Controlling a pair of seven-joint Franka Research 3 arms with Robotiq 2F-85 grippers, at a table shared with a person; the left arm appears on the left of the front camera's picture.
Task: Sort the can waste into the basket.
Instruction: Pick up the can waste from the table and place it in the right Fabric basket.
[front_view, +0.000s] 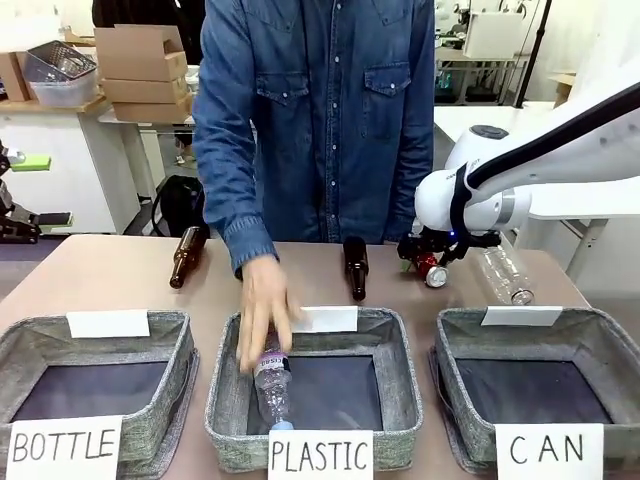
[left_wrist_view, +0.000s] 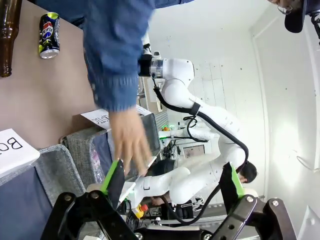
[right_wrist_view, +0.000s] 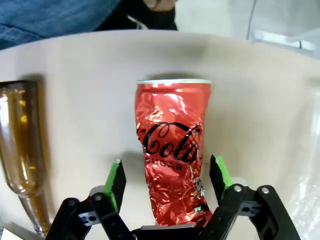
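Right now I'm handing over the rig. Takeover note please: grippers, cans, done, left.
Right gripper: open, jaws on either side of the red can, which lies on the table. The pads are not yet touching it.
Left gripper: open, holding nothing.
Dark can: lying on the table near the person, beside a brown bottle.
CAN basket: no cans in it.
Done: no cans sorted.
Left: grip the red can, drop it in the CAN basket, then the dark can.
The person's hand is at the PLASTIC basket.
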